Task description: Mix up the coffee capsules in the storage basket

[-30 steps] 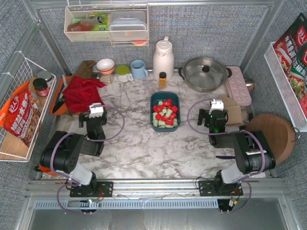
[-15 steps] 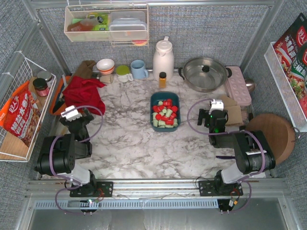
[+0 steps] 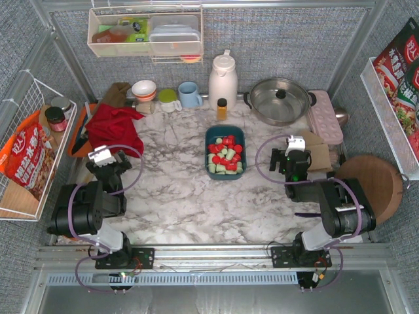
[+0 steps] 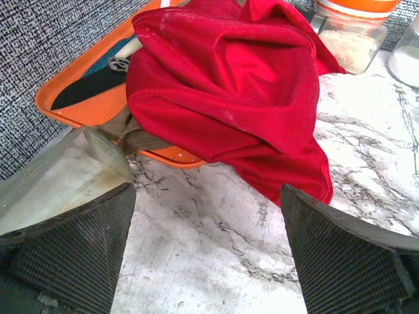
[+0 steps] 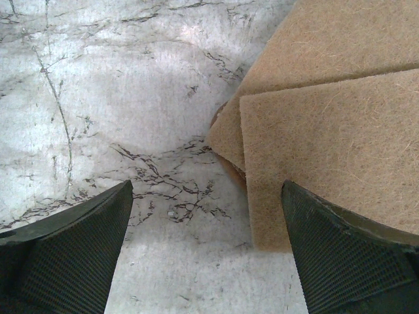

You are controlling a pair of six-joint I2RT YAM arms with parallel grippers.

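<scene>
The dark teal storage basket (image 3: 224, 128) sits mid-table, filled with red and pale green coffee capsules (image 3: 225, 156) lying jumbled together. My left gripper (image 3: 105, 158) is far to its left, at the edge of a red cloth (image 3: 115, 127). In the left wrist view that gripper (image 4: 206, 196) is open over bare marble, with the red cloth (image 4: 229, 91) just ahead. My right gripper (image 3: 294, 148) is to the right of the basket. It (image 5: 206, 190) is open above the marble and the corner of a brown fibre mat (image 5: 327, 131). Neither wrist view shows the basket.
An orange tray (image 4: 72, 104) lies under the cloth. Along the back stand a bowl (image 3: 144, 89), a blue mug (image 3: 190, 94), a white kettle (image 3: 222, 80) and a steel pot (image 3: 280, 99). A round wooden board (image 3: 370, 186) lies at the right and a wire rack (image 3: 26, 157) hangs at the left.
My left arm has swung left, away from the basket and toward the red cloth, then eased slightly back. The right arm has not moved. Both grippers stayed open.
</scene>
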